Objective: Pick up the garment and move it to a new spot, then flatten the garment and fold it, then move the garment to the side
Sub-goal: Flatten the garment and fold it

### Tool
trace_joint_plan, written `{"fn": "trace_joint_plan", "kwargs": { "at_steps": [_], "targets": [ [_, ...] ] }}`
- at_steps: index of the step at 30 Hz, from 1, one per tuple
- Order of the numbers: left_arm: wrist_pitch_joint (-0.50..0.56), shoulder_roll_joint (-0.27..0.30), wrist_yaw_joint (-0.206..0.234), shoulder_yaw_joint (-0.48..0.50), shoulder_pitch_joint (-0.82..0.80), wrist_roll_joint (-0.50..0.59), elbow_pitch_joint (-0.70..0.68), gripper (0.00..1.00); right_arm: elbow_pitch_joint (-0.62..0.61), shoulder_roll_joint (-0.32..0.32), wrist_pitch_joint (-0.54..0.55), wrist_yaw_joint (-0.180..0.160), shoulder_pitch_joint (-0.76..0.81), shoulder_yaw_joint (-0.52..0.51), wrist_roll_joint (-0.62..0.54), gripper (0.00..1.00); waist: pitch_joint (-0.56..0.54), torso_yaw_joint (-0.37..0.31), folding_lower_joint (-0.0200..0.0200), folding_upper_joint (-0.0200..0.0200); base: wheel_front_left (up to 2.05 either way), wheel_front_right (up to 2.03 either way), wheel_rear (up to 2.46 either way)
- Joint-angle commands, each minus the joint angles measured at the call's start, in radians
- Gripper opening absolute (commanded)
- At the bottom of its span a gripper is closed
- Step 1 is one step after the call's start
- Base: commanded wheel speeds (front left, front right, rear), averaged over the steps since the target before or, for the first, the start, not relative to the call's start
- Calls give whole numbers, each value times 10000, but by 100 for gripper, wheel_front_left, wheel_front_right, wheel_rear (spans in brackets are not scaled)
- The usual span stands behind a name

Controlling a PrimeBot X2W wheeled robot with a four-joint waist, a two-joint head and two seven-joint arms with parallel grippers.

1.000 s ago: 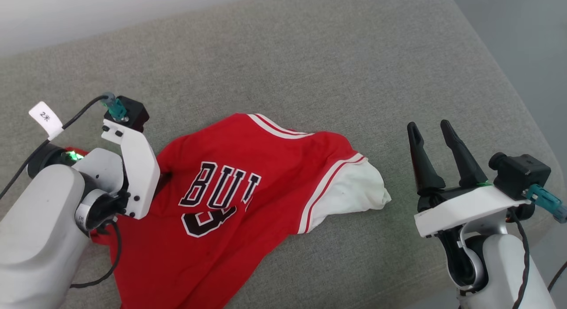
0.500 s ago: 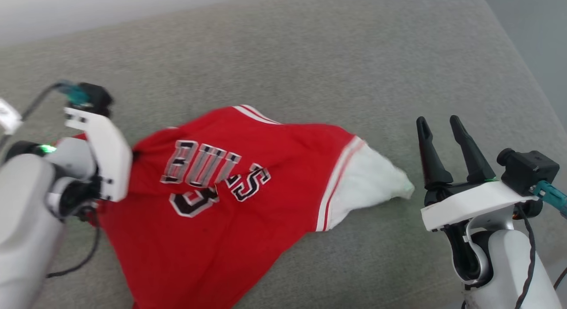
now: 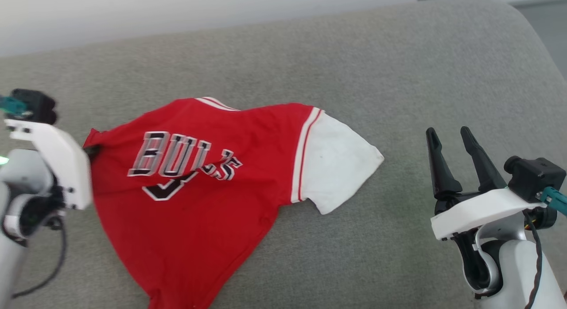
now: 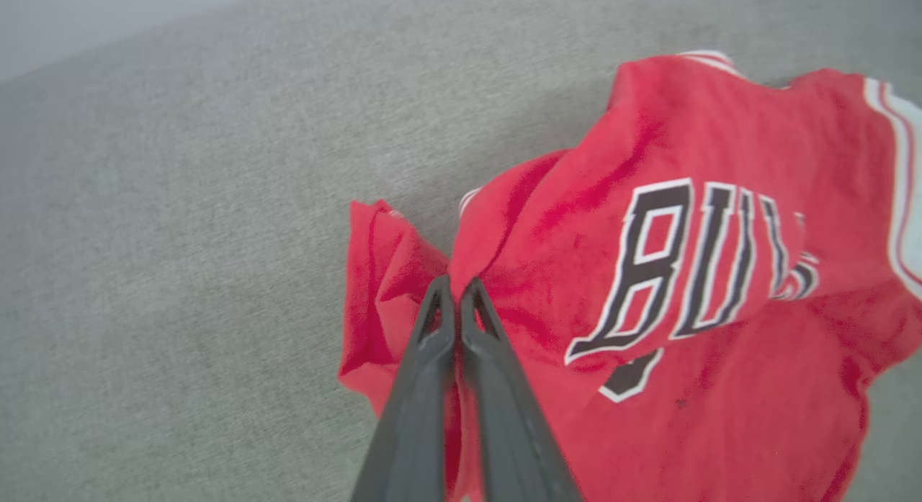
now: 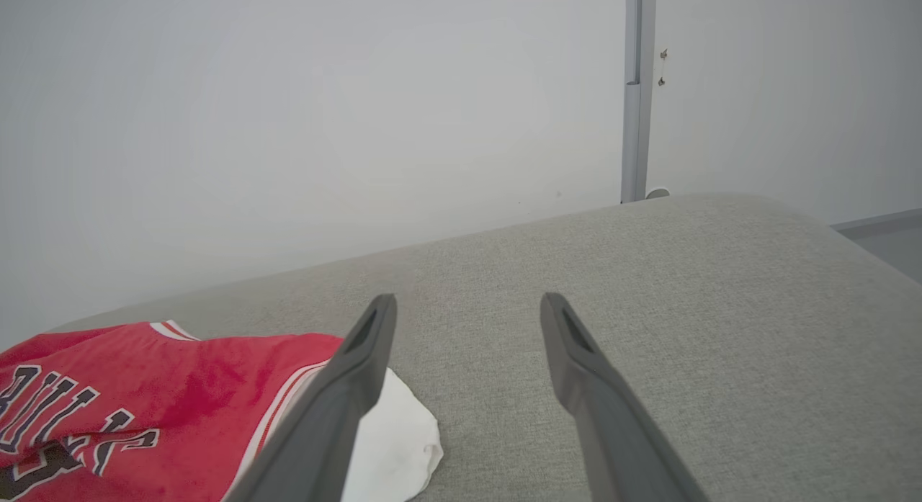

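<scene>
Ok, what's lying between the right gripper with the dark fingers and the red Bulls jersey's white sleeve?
Nothing: in the head view, bare grey upholstery runs between the right gripper and the white sleeve of the red jersey.

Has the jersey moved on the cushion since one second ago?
Yes. The jersey slid to the robot's left, away from the right edge of the cushion, pulled by the left hand.

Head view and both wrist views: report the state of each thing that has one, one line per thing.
garment: rumpled, unfolded, lying on the cushion, gripped at one bunched edge.
left tool: shut on a fold of the garment.
right tool: open, empty, apart from the garment.
cushion: bears the garment.
</scene>
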Motion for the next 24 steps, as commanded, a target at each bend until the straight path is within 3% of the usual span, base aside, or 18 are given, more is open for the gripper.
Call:
{"fn": "trace_joint_plan", "kwargs": {
  "at_steps": [1, 12, 22, 23, 24],
  "targets": [
    [14, -142, 8, -36, 194, -91, -356, 0, -78, -1, 60, -3, 90, -41, -36, 100, -193, 203, 0, 0, 0, 0, 0],
    [682, -989, 91, -1602, 1470, 149, -4042, 0, -531, -1, 339, -3, 287, -64, -81, 100, -517, 375, 0, 0, 0, 0, 0],
    [837, -1493, 94, -2988, 2450, 684, -4381, 0, -660, 1, 389, -3, 277, -8, 16, 100, -388, 211, 0, 0, 0, 0, 0],
    [771, -1521, 47, -3078, 2444, 784, -4299, 17, -649, 1, 391, -3, 269, -3, 37, 100, -373, 203, 0, 0, 0, 0, 0],
    [725, -1554, 21, -3123, 2440, 835, -4197, 44, -634, -1, 389, -3, 255, 0, 59, 100, -361, 197, 0, 0, 0, 0, 0]
  ]
}}
